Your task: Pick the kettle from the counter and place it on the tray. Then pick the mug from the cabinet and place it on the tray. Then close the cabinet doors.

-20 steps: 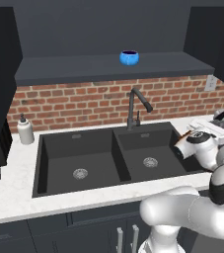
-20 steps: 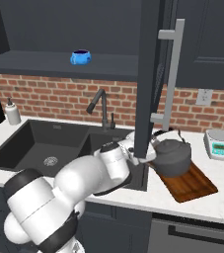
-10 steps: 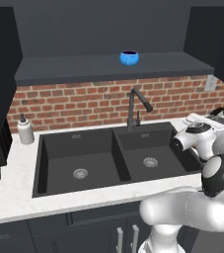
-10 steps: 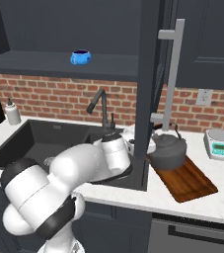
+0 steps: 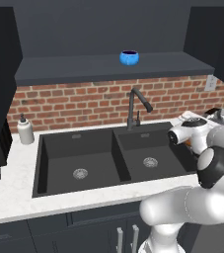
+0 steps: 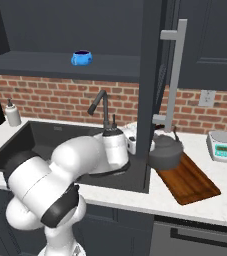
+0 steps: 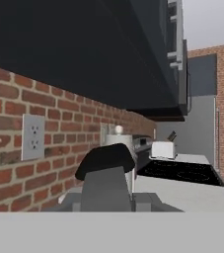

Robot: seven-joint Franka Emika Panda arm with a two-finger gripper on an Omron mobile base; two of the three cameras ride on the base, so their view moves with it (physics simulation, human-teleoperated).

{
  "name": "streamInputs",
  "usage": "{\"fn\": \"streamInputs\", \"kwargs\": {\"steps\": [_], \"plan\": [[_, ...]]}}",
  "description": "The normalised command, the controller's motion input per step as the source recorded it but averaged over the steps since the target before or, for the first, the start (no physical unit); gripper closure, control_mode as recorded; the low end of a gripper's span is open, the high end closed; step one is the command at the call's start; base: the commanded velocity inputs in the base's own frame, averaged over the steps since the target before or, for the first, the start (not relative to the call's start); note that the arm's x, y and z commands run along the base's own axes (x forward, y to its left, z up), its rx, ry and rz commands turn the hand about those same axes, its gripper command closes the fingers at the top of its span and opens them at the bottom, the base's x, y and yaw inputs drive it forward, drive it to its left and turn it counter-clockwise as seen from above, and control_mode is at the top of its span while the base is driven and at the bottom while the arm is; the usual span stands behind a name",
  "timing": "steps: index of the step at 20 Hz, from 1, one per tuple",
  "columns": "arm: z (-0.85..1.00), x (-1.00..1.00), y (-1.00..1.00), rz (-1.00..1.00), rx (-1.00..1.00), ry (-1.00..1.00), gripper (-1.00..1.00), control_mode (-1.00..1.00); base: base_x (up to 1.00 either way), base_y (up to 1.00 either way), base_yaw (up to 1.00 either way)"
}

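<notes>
This is a home kitchen. A white, faintly marbled stone worktop (image 5: 15, 190) carries a black double-bowl sink (image 5: 108, 160) with a dark arched tap (image 5: 135, 106) at its back edge, below a red brick backsplash (image 5: 84, 104). Dark charcoal wall cupboards (image 6: 205, 40) hang above, over a wide dark shelf (image 5: 108, 66). Toward the worktop's right end are a squat dark grey metal kettle (image 6: 166, 152), held by the gripper above a brown wooden board (image 6: 192, 180), and a small white and teal kitchen scale (image 6: 222, 145). A white pump bottle (image 5: 24, 130) stands at the left back edge.
</notes>
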Motion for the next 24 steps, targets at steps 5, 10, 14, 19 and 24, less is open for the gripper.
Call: {"fn": "streamInputs", "kwargs": {"steps": [5,10,14,19,24], "plan": [[-0.09,0.31,0.0,0.0,0.06,0.0,1.0,-1.0,0.0,0.0,0.0],[-0.1,0.38,-0.05,0.0,0.0,0.0,1.0,-1.0,0.0,0.0,0.0],[-0.14,0.36,-0.07,0.0,0.03,0.0,1.0,-1.0,0.0,0.0,0.0],[-0.36,0.18,-0.1,0.0,0.04,0.0,1.0,-1.0,0.0,0.0,0.0],[-0.26,0.21,-0.2,0.03,0.04,-0.08,1.0,-1.0,0.0,0.0,0.0]]}}
